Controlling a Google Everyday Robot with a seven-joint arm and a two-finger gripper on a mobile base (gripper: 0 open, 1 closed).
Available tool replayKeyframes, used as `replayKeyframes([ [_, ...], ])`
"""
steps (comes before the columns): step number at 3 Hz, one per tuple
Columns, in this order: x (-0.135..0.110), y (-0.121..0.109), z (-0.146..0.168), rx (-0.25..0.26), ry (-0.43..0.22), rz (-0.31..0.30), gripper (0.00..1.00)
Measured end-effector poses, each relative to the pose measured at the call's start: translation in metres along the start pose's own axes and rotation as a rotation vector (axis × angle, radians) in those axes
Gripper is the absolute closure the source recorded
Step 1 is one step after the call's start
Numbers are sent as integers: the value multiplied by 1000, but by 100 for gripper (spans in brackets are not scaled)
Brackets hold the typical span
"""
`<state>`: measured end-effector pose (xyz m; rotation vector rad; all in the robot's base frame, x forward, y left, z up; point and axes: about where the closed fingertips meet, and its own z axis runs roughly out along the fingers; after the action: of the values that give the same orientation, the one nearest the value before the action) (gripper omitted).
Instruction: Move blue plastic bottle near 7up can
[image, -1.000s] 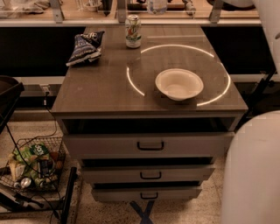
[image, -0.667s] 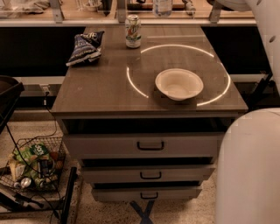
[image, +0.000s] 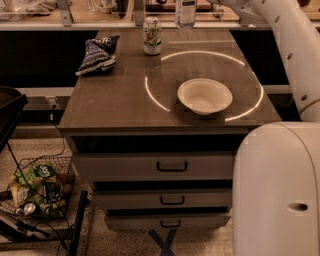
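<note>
**Far edge of counter: bottle just right of can**

At the far edge of the counter (image: 115, 105), the blue plastic bottle (image: 185, 12) is upright, only its lower part in frame. Cannot tell if its base rests on the surface. 7up can (image: 152, 36) stands upright near it, to the left, with a gap between them. Dark blue snack bag (image: 97, 54) lies far left. White bowl (image: 204, 96) sits right of centre, inside a bright ring of light (image: 152, 95). White arm (image: 280, 30) runs from the right up to the top edge, ending right of the bottle. End effector is cut off past that edge; cannot tell whether it is open, closed or gripping. Three drawers (image: 155, 167) are below, and a wire basket (image: 37, 187) is on the floor to the left.
</note>
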<state>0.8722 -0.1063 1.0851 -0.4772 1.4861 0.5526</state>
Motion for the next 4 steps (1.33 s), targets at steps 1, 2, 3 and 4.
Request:
replayKeyframes([
  [1,22,-4,12,-1,13,1,100],
  [2,41,-10,18,7,11,7,100],
  [3,60,-12,20,16,14,19,100],
  [4,78,-14,21,30,26,19,100],
])
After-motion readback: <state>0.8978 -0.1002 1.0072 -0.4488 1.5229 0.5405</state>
